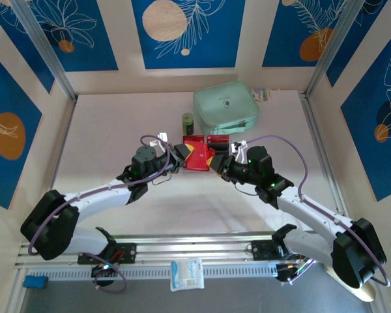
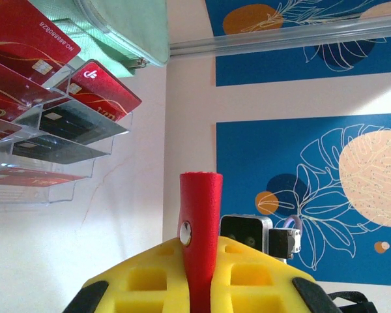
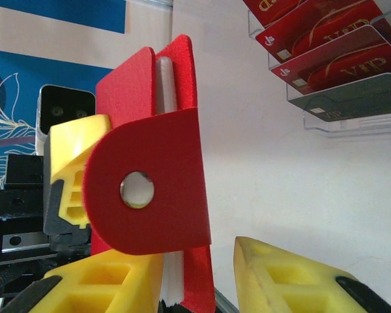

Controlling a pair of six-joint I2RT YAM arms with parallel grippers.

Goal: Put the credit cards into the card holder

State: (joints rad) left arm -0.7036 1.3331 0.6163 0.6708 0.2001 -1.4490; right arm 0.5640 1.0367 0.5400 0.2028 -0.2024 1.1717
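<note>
The red card holder point(image 1: 197, 156) hangs well above the table between my two grippers. My left gripper point(image 1: 180, 158) is shut on its left edge; in the left wrist view the yellow fingers point(image 2: 150, 274) pinch the red fold point(image 2: 200, 208) beside its silver snap stud. My right gripper point(image 1: 217, 163) is open around the holder's other side: the rounded snap flap point(image 3: 150, 189) rests against one finger point(image 3: 111, 287), while the other finger point(image 3: 293, 280) stands apart from it. Red and black credit cards point(image 3: 326, 39) stand in a clear tiered tray point(image 2: 52, 189) just behind the holder.
A mint-green zip pouch point(image 1: 225, 107) lies at the back of the table, with a small green cylinder point(image 1: 188, 122) to its left. Panel walls close in the table on three sides. A white packet point(image 1: 186, 274) lies by the front rail.
</note>
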